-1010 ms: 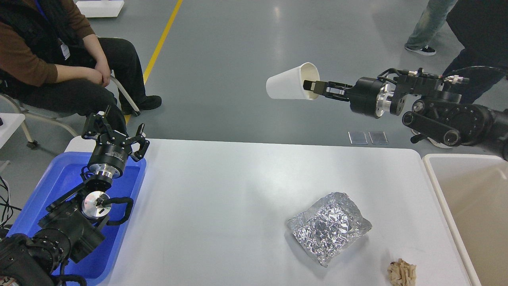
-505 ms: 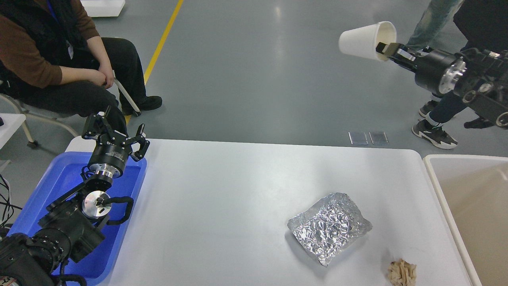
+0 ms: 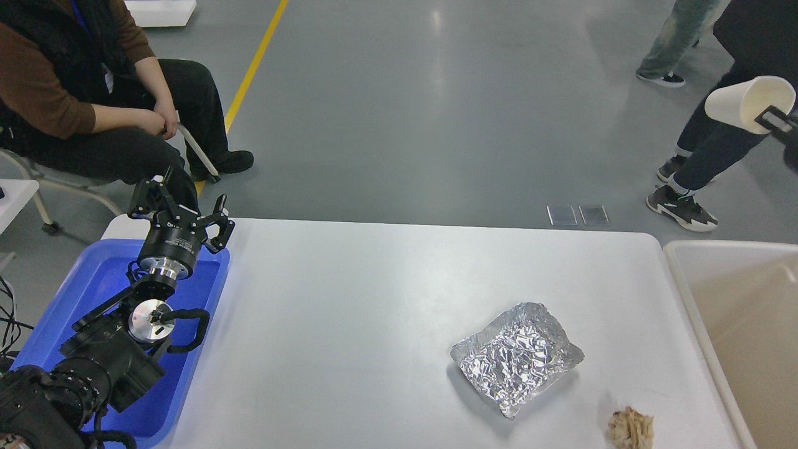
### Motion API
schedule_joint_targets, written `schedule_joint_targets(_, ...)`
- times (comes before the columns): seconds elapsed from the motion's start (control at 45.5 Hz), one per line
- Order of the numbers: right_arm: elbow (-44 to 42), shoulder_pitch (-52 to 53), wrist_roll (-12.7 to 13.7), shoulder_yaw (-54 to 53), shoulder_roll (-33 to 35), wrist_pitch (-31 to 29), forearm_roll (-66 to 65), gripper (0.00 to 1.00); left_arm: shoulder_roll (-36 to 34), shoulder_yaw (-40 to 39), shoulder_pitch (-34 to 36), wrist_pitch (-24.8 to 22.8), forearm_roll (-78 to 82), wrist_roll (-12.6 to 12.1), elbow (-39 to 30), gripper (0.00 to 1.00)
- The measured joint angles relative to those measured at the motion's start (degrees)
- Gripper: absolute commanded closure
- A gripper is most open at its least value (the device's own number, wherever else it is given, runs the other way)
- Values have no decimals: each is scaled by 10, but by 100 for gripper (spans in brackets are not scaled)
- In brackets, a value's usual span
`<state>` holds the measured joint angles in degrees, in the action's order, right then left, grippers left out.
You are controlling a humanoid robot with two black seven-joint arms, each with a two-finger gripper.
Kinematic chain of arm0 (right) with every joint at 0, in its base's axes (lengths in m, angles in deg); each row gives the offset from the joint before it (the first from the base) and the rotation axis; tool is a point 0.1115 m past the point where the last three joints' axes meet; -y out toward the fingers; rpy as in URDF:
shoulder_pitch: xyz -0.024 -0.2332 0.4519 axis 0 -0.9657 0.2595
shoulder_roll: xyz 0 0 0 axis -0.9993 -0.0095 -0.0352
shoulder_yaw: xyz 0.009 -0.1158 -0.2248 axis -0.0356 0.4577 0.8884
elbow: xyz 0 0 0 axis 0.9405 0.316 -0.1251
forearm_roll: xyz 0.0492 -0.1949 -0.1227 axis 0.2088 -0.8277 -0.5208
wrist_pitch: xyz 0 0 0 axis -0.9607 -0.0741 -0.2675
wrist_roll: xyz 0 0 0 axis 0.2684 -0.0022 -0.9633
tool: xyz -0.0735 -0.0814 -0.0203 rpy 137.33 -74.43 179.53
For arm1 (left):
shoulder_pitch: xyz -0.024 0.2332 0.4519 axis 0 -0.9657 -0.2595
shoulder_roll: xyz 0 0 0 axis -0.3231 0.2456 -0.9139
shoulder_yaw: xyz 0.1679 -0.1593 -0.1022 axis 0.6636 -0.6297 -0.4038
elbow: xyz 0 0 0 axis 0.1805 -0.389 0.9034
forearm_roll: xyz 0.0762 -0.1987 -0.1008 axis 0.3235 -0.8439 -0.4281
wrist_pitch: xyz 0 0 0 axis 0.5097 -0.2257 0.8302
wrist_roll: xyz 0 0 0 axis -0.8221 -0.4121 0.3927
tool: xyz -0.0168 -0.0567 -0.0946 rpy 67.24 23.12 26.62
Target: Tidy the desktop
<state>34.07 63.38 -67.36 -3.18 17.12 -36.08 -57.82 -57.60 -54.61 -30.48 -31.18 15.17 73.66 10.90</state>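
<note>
Here the right hand (image 3: 776,118), clamped on a white paper cup (image 3: 745,103), hangs above the beige bin (image 3: 686,274); crumpled foil tray (image 3: 516,355) and tan paper wad (image 3: 631,428) remain on the white counter (image 3: 349,312); left hand (image 3: 181,209) spread apart.

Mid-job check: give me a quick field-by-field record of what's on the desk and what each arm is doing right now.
desktop: white, two items left on it
foil tray: crumpled, right of centre on the desktop
brown paper wad: near front right corner of the desktop
blue tray: at left end
beige bin: at right end
left gripper: open, holding nothing, above the blue tray
right gripper: at right frame edge, clamped on the rim of the white cup
white cup: held on its side in the air, beyond the beige bin
</note>
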Motion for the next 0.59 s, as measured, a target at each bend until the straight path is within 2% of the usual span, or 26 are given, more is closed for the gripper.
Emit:
schedule_joint_targets(0.132,-37,-31,61,-1,-1,5,22,100,0,0,0,0,0,0,0,0)
schedule_joint_targets(0.264,-68,-67,110,-2,-3,19,36,100,0,0,0,0,0,0,0,0)
schedule_joint_targets(0.417,-87,-113,152,-4,-6,40,47,100,0,0,0,0,0,0,0,0)
schedule_joint_targets(0.593,-96,-163,180,-15,-10,65,60,100,0,0,0,0,0,0,0,0)
